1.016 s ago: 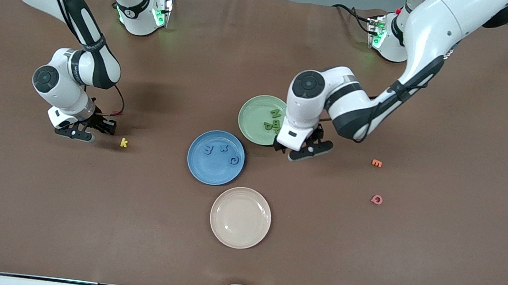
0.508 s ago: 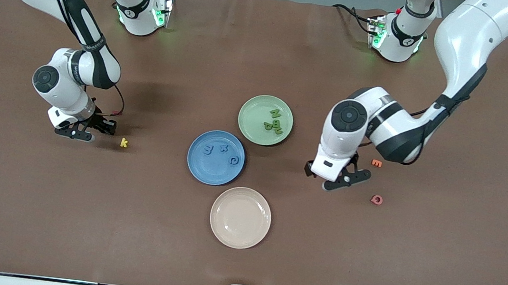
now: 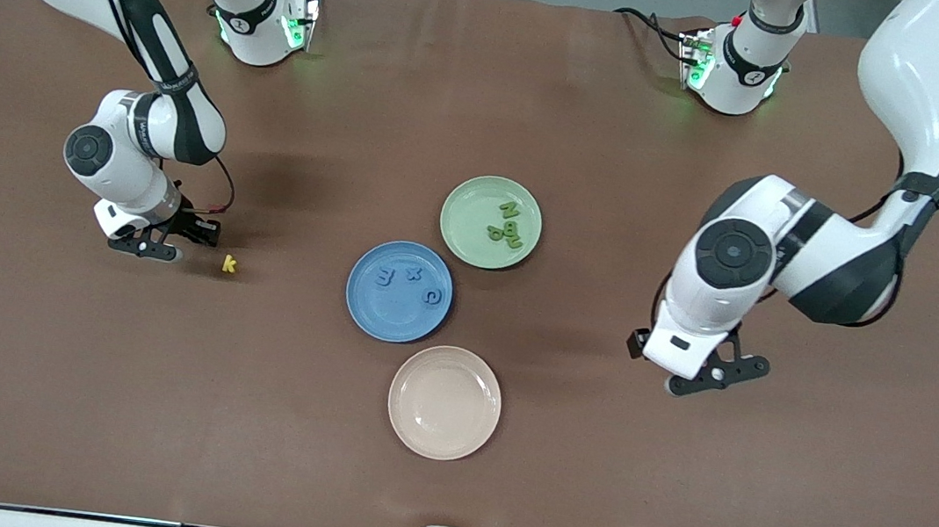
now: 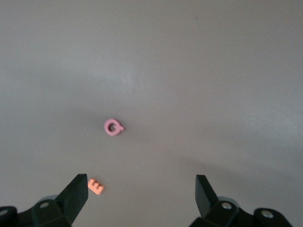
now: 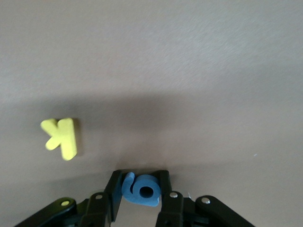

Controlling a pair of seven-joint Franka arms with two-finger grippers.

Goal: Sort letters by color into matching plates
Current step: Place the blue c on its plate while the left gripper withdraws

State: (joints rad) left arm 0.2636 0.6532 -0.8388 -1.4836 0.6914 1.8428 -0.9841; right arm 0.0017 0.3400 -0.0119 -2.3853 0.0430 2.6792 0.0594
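The blue plate (image 3: 392, 322) holds three blue letters, m (image 3: 384, 275), x (image 3: 413, 274) and c (image 3: 430, 296). The pale green plate (image 3: 468, 210) beside it holds a cluster of green letters (image 3: 509, 224). My right gripper (image 3: 148, 248) is low over the table toward the right arm's end, shut on a blue letter g (image 5: 142, 189), as the right wrist view (image 5: 140, 189) shows. My left gripper (image 3: 709, 375) is open and empty above the table toward the left arm's end, away from both plates; the left wrist view shows its jaws (image 4: 142, 187) wide apart.
A cream-beige plate (image 3: 444, 402) lies nearer the front camera than the blue plate. A yellow k (image 3: 230, 264) lies beside my right gripper, also in the right wrist view (image 5: 61, 137). A pink Q (image 4: 113, 127) and an orange E (image 4: 96, 186) lie under my left gripper.
My left arm has swung from the green plate's edge toward the left arm's end, now over the pink Q and orange E. My right gripper has barely shifted.
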